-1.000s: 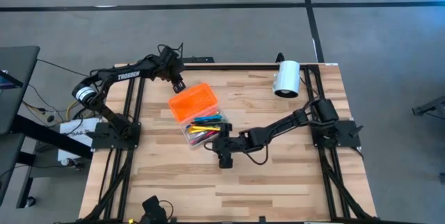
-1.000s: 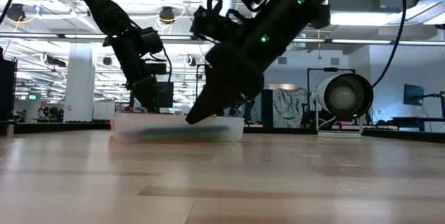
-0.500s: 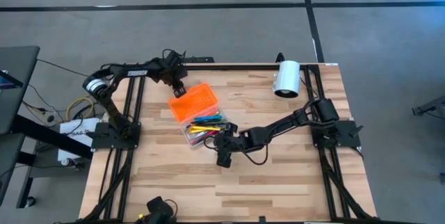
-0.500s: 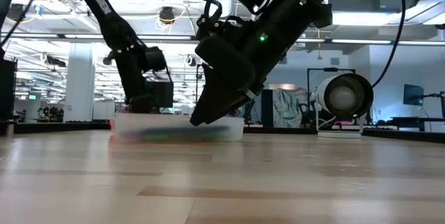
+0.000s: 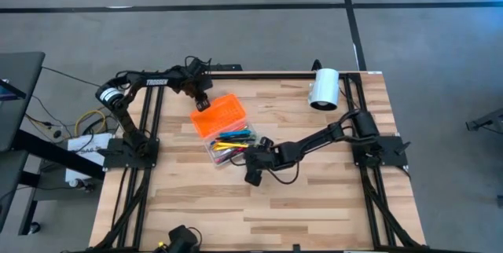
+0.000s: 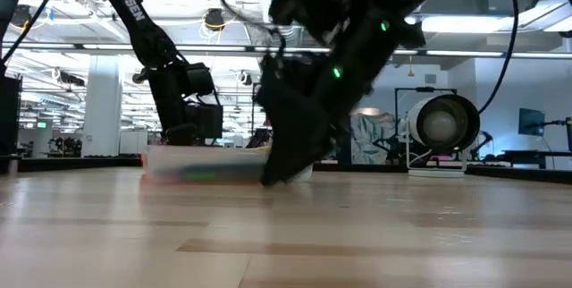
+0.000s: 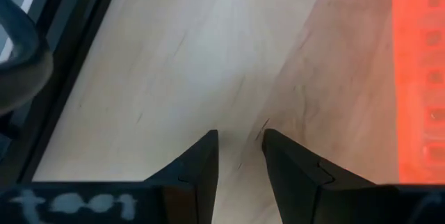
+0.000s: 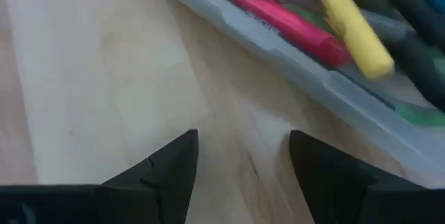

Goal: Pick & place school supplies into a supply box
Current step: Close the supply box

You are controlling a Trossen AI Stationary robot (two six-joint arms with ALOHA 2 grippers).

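The supply box lies open mid-table: its orange ribbed lid (image 5: 218, 115) is folded out toward the far left, and its clear base (image 5: 214, 153) holds pink, yellow, blue, green and black pens (image 5: 233, 141). I cannot pick out the scissors. My right gripper (image 5: 250, 178) is open and empty, low over the table at the base's near side (image 8: 313, 71). My left gripper (image 5: 201, 104) is slightly open and empty, over bare wood beside the lid's far-left edge (image 7: 421, 78).
A white cylinder (image 5: 324, 89) lies on its side at the table's far right corner, also visible in the low view (image 6: 442, 127). Bare wood stretches across the near half of the table (image 5: 259, 214). Black frame rails run along the left and right edges.
My right gripper has tipped its fingers more steeply down and sunk toward the table just near of the clear base. My left gripper has come down beside the orange lid while its arm's elbow swung toward the far edge. The box and pens have stayed put.
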